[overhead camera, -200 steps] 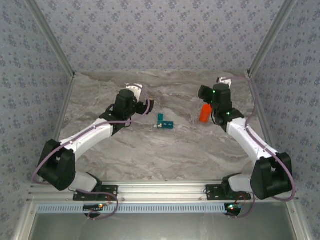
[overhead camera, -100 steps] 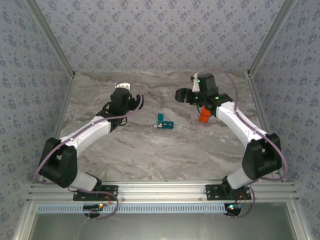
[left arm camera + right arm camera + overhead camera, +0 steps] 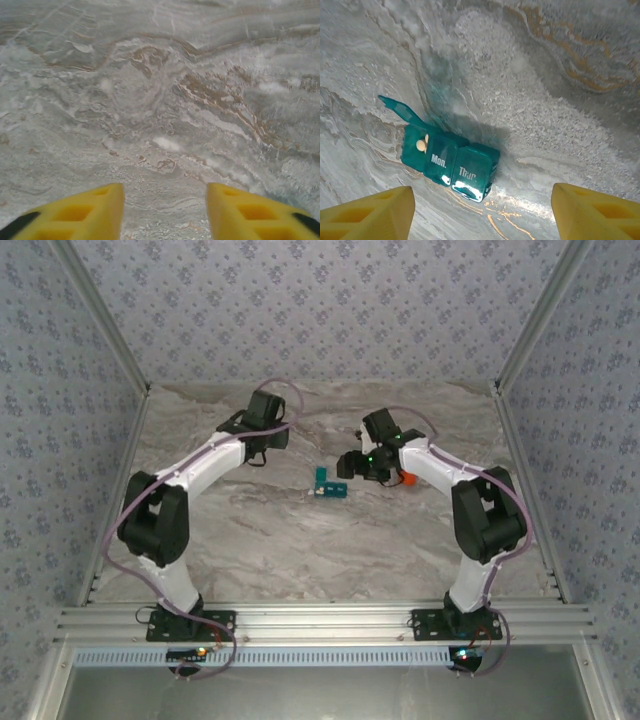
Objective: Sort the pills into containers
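Lying flat, the teal box runs left-right, left-end lid raised — left gripper and right gripper gape, empty.

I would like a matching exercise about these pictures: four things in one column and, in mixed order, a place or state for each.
Things:
1. pill box
2. pill
3. bottle
4. left gripper

Places or states:
a. orange, beside the right arm
b. open, over bare table
c. one lid raised
d. inside the open compartment

Pairs: 1-c, 2-d, 3-a, 4-b.
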You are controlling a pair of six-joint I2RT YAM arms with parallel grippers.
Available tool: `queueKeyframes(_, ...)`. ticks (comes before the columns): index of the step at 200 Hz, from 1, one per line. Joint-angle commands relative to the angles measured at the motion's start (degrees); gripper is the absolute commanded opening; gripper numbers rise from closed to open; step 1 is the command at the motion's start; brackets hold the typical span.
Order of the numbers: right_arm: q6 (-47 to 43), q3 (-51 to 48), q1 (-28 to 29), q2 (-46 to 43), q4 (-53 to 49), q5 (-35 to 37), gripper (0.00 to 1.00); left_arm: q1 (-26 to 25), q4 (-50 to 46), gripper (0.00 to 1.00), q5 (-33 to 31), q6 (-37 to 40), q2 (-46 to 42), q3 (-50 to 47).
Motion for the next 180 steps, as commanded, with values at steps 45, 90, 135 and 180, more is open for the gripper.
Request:
queueKeyframes(45,-3.07,0.82,1.83,4.27,-3.22,1.11,0.74,-0.48,-13.38,0.0,10.83,-0.16,8.31,10.57)
queueKeyframes(90,-3.29,1.64,2.61,6.48,-3.24,2.58,0.74,-1.17,-13.19,0.0,15.32,-0.94,10.19,11.58)
queueKeyframes(135,-3.45,2.29,2.73,7.83,-4.6,3.98,0.74,-1.14,-13.41,0.0,22.19,-1.59,12.63,12.69)
queueKeyframes(180,-3.22,2.31,2.65,8.25,-4.85,4.33,0.73,-1.41,-13.76,0.0,24.79,-2.39,15.05,14.44)
